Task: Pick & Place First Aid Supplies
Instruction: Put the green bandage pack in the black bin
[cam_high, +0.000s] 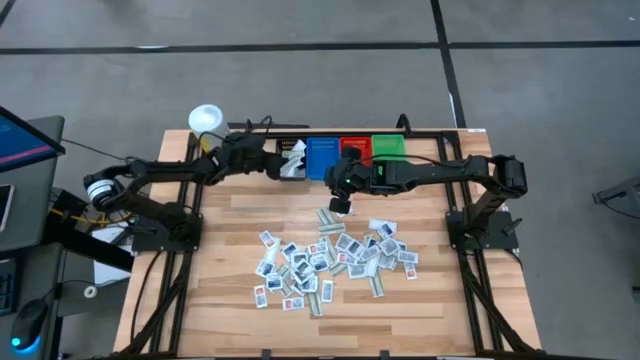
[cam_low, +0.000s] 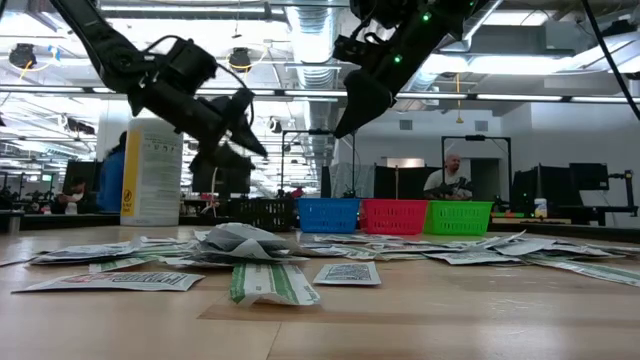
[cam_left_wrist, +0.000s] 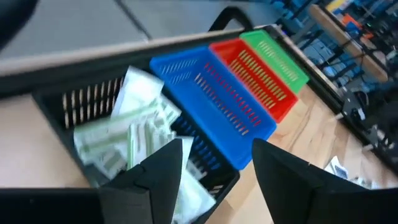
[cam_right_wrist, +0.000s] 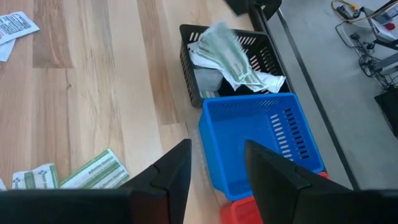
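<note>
The first aid supplies (cam_high: 330, 260) lie as a loose heap of small packets on the middle of the wooden table. Several green-marked packets (cam_left_wrist: 130, 124) lie crumpled in the black bin (cam_left_wrist: 81, 102) at the table's far edge. My left gripper (cam_left_wrist: 221, 146) hovers open just above and beside that bin (cam_high: 292, 160), with nothing between its fingers. My right gripper (cam_right_wrist: 217, 146) hangs open above the near side of the blue bin (cam_right_wrist: 261, 143), clear of the table, also holding nothing.
Blue (cam_high: 322, 157), red (cam_high: 356, 150) and green (cam_high: 388, 148) bins stand in a row right of the black one. A white tub (cam_high: 205, 120) stands at the far left corner. Green-striped packets (cam_right_wrist: 93, 171) lie on the table near my right gripper. Bare wood lies along the near edge.
</note>
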